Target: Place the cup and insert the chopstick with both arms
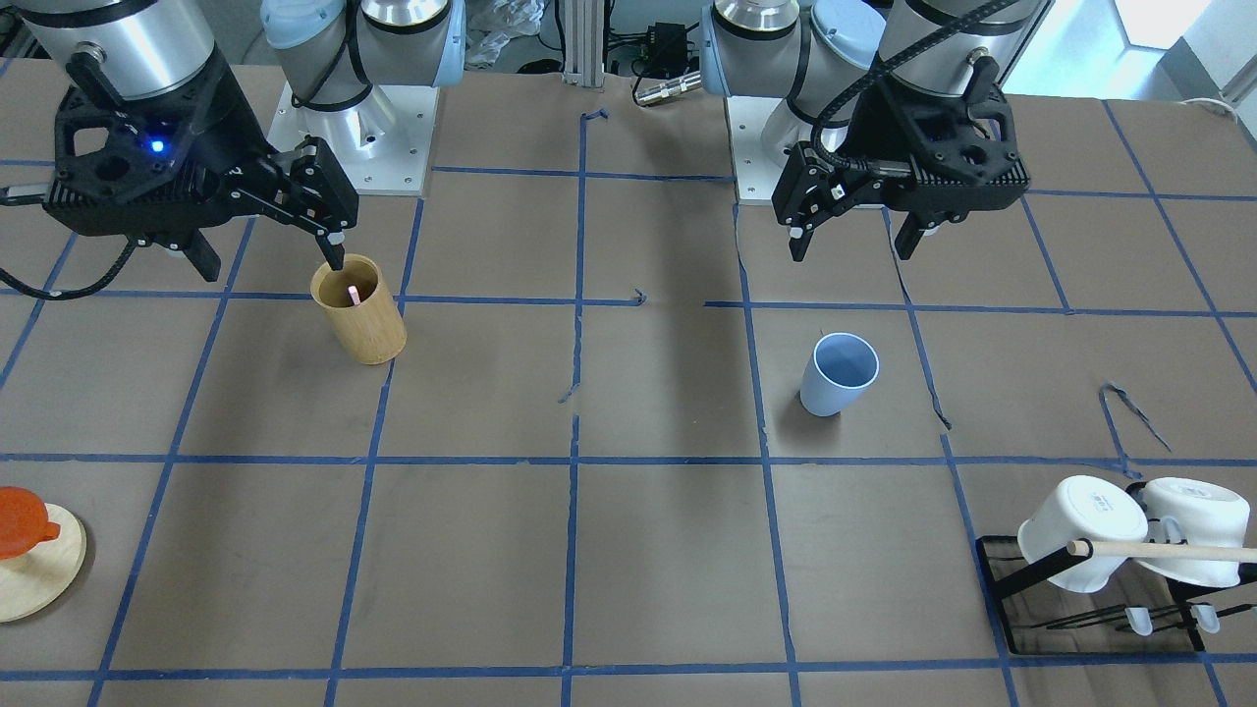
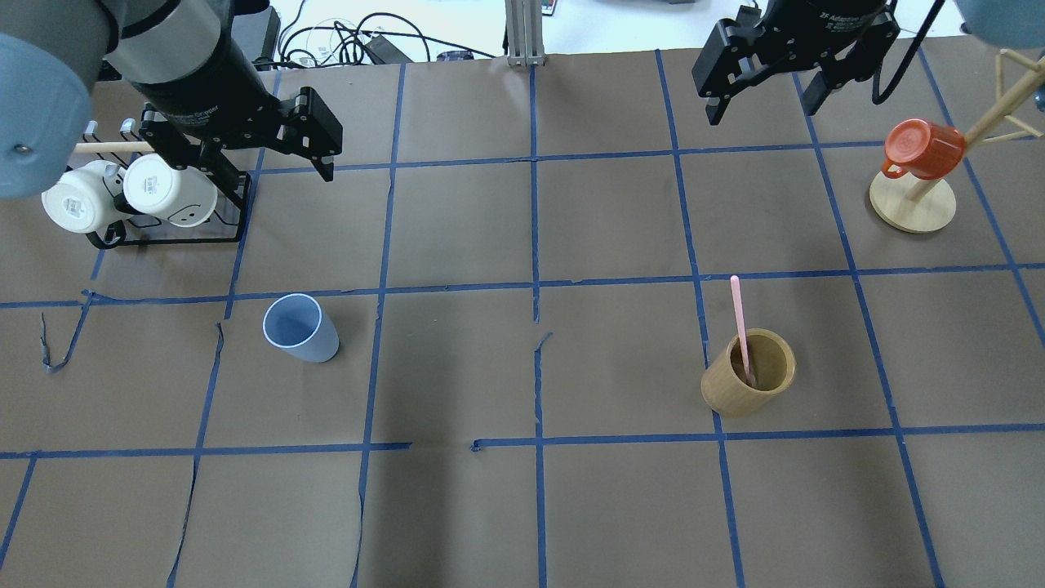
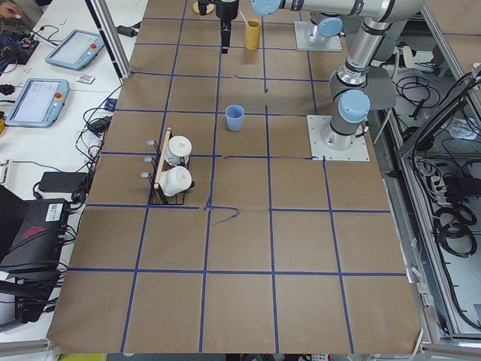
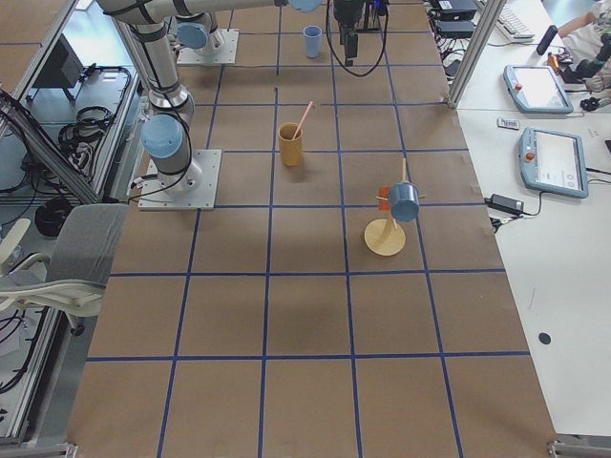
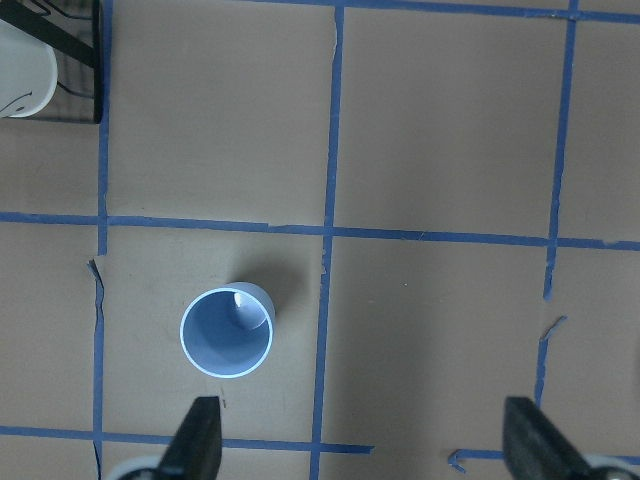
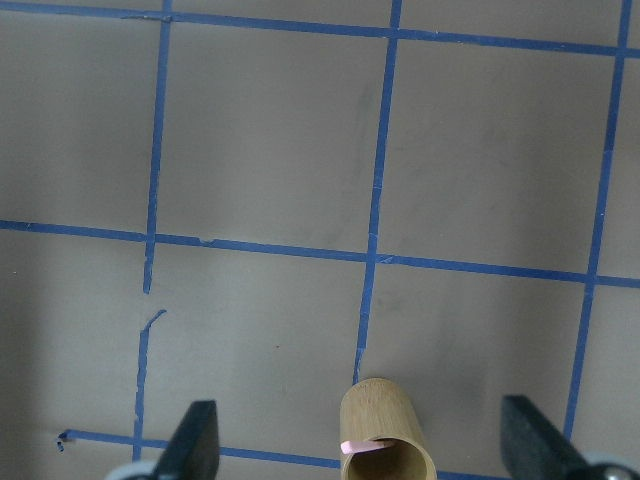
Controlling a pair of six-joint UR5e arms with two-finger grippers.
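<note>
- Front view: left gripper (image 1: 850, 245) and right gripper (image 1: 275, 263) hang empty, jaws wide; the pink chopstick (image 1: 352, 293) stands inside the wooden holder (image 1: 358, 309).
- Overhead: the blue cup (image 2: 300, 328) stands upright, well apart from the holder; a bump to the leaning chopstick might topple the holder.

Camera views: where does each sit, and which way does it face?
Front-facing: across the table, facing the robot, steeply down; left hand, right hand show.
Overhead: behind the robot, looking forward and down; both hands.
Exterior left: table's end; left arm nearest.
Exterior right: other end; right arm nearest.
Left wrist: down on pale blue plastic cup; left fingertips show.
Right wrist: down on round bamboo holder; right fingertips.
Shared: front-facing and overhead both show thin pink chopstick in holder.
</note>
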